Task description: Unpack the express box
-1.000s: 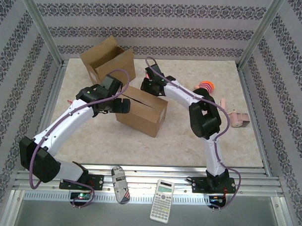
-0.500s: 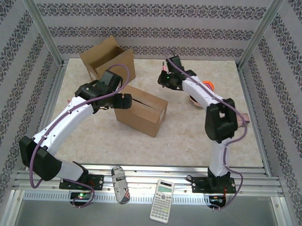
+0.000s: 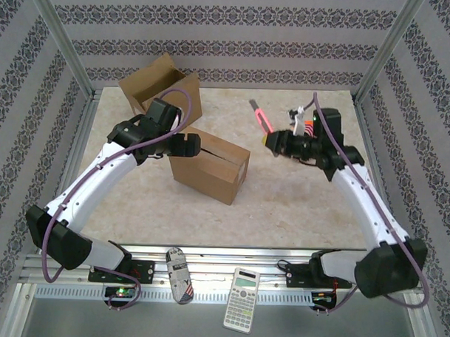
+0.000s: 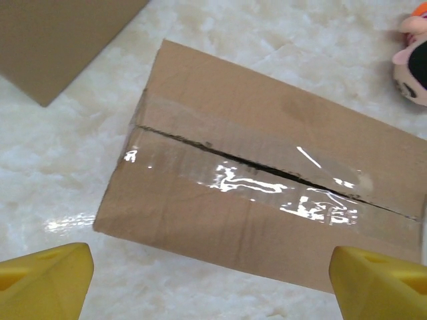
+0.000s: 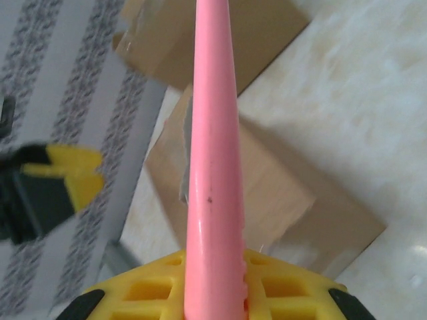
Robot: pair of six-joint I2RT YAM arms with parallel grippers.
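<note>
The express box [image 3: 210, 164], brown cardboard with clear tape on top, lies at the table's middle. In the left wrist view a dark slit runs along the taped seam of the box [image 4: 267, 180]. My left gripper [image 3: 187, 145] hovers open at the box's left end, its yellow fingertips [image 4: 47, 277] wide apart with nothing between them. To the right of the box, raised off the table, my right gripper [image 3: 274, 139] is shut on a pink utility knife [image 3: 261, 116]. That knife [image 5: 213, 167] points away from the gripper [image 5: 217, 293] toward the back left.
An open cardboard box [image 3: 158, 85] stands at the back left. A plush toy [image 4: 413, 60] lies just beyond the taped box's right end. A calculator [image 3: 243, 289] and a small patterned object [image 3: 179, 274] rest on the front rail.
My right arm has swung from above the box out to the right, carrying the pink knife up and away. The left gripper has shifted slightly toward the box's left end, staying open.
</note>
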